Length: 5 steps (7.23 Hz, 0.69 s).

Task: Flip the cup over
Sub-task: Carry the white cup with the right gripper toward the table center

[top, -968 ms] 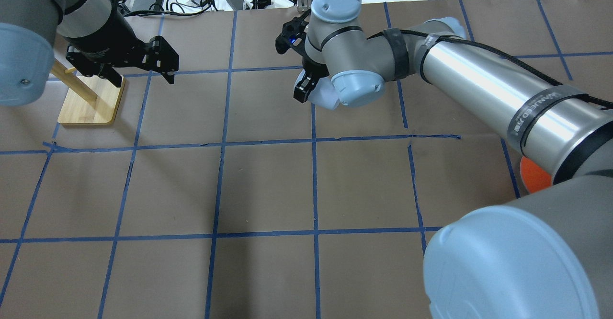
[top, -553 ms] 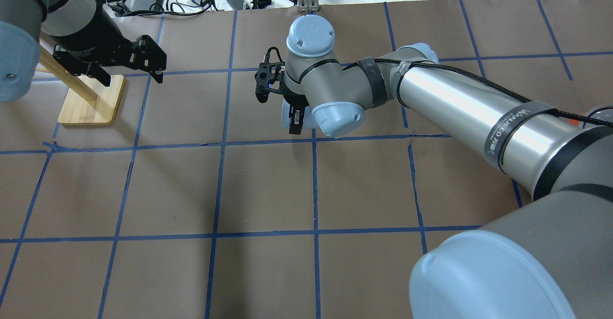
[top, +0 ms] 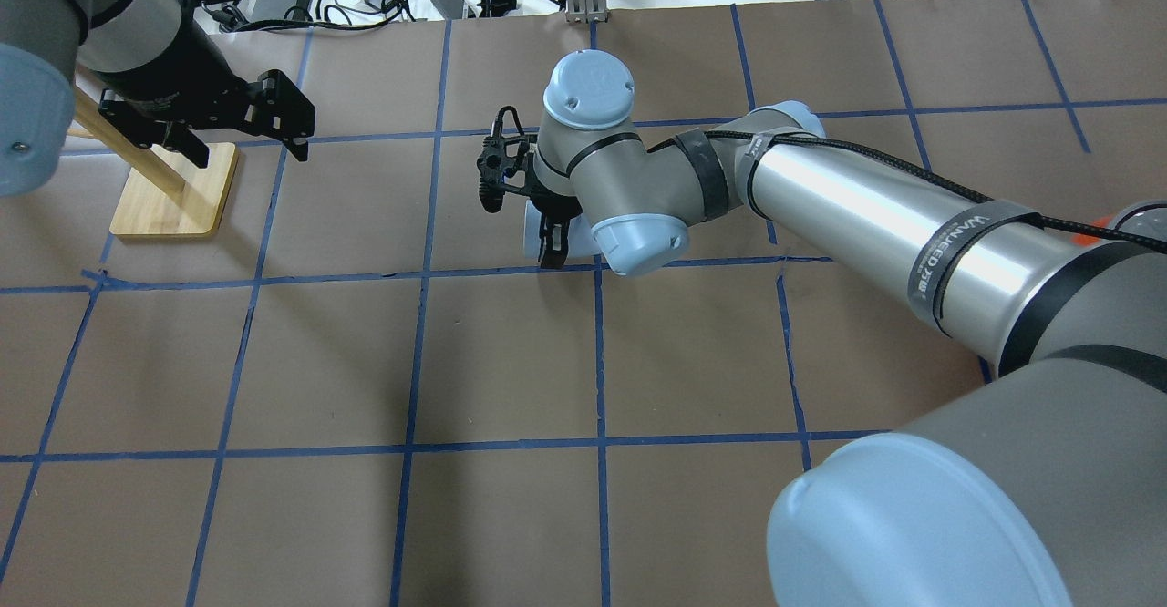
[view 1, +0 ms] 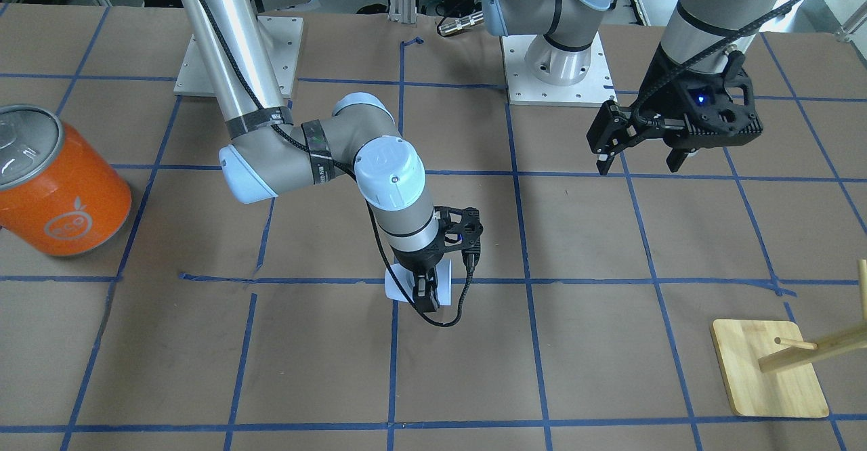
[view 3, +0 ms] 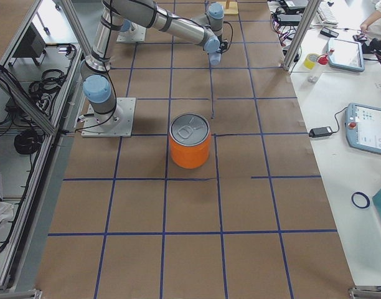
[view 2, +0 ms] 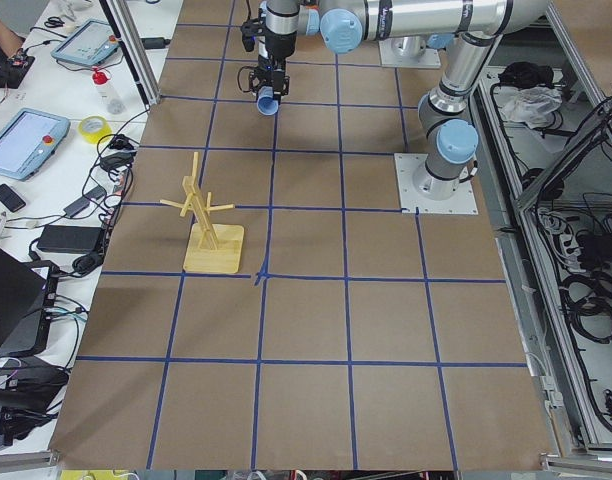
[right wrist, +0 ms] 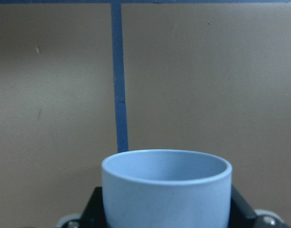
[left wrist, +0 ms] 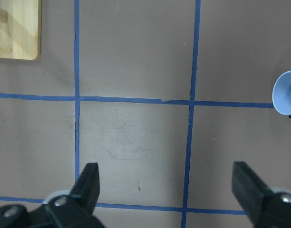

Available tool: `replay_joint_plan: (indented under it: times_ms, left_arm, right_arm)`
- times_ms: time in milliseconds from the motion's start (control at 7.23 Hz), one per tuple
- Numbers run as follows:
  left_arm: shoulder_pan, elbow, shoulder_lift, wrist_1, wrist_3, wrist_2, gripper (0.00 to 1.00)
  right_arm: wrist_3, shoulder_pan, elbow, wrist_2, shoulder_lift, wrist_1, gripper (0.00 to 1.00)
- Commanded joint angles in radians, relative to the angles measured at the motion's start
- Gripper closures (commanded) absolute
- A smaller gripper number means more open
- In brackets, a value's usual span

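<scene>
Right gripper is clamped on the cup, middle of the bench. The cup's roughly sideways, long axis along the bench, mouth toward the left end. Farther out, left gripper hangs spread wide, empty, near the far-left corner.

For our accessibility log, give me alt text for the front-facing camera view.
The right tool grips a pale blue cup at centre. The left tool hangs open; an orange can and a wooden stand sit at opposite sides.
</scene>
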Motion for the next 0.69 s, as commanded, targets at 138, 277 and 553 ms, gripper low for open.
replay_joint_plan:
  times_ms: [138, 277, 553]
  left_arm:
    - [-0.001, -0.004, 0.0, 0.0, -0.002, -0.001, 0.0]
    - [-0.003, -0.005, 0.0, 0.0, -0.004, 0.002, 0.0]
    - [-0.001, -0.004, -0.009, 0.0, -0.013, -0.002, 0.0]
  right_arm:
    - [0.008, 0.001, -0.001, -0.007, -0.002, 0.001, 0.0]
    - [0.008, -0.001, -0.001, -0.005, -0.005, 0.006, 0.0]
    - [0.013, -0.027, -0.021, 0.042, -0.127, 0.12, 0.0]
